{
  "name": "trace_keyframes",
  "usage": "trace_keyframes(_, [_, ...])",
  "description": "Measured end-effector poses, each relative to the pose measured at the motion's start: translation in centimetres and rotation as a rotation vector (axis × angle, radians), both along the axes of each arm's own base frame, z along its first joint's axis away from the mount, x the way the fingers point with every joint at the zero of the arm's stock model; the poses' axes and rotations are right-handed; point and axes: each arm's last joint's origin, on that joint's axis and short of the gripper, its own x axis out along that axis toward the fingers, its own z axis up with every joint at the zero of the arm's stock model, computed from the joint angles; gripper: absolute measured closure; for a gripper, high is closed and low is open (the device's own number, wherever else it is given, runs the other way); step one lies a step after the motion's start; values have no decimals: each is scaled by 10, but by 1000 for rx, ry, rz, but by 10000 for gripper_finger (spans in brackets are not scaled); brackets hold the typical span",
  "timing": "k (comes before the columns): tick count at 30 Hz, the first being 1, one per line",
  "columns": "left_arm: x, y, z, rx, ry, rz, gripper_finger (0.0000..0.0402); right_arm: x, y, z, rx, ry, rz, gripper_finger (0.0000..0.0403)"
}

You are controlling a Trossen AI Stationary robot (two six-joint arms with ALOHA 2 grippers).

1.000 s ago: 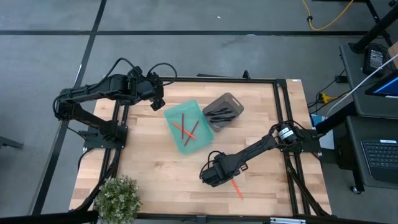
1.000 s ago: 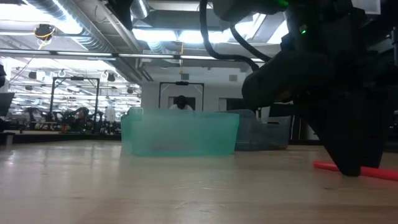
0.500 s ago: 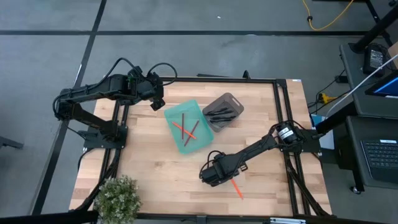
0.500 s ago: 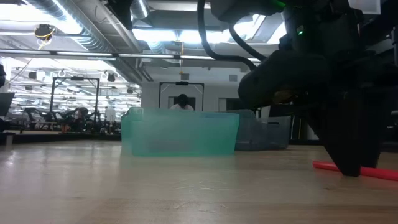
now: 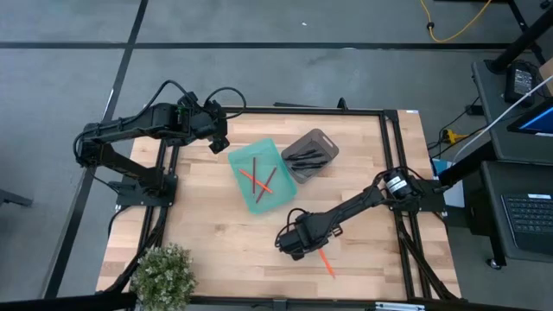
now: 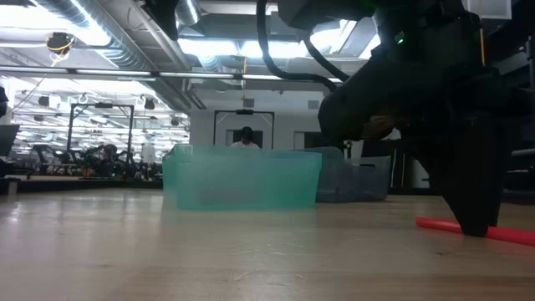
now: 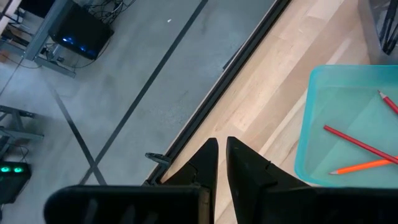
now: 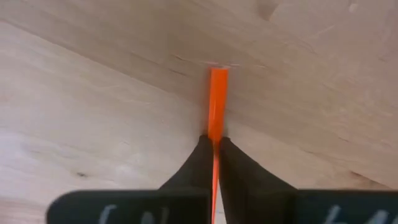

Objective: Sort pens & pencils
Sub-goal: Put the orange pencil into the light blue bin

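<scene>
An orange pencil [image 5: 327,263] lies on the wooden table near its front edge, and my right gripper [image 5: 313,250] stands over its far end, shut on it. Another orange pencil and two red pencils [image 5: 257,180] lie in the teal bin [image 5: 244,192]. Black pens [image 5: 308,155] lie in the grey bin [image 5: 321,137] beside it. My left gripper [image 5: 221,142] hangs above the table's far left corner, next to the teal bin [image 7: 311,130], shut with nothing between its fingers [image 7: 205,158]. My right gripper pinches the pencil's shaft [image 8: 216,127] between its two fingers, a short way in from one end [image 8: 218,71]. The fingers [image 6: 472,219] come from above and point steeply down, one on each side of the shaft. The pencil lies flat on the table [image 6: 510,234].
A small potted plant [image 5: 164,275] stands at the table's near left corner. The two bins sit side by side in the far middle. Bare wood [image 5: 216,238] lies between the bins and the front edge.
My right gripper has shut its fingers on the pencil lying on the table, staying in place above it. The pencil remains on the table.
</scene>
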Motion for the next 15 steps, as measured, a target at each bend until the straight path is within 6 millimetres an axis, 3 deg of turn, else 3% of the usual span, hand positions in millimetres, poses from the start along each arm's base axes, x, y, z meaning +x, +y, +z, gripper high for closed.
trace_keyframes(15, [0,0,0,0,0,0,374,19,-6,21,7,-55,29,401])
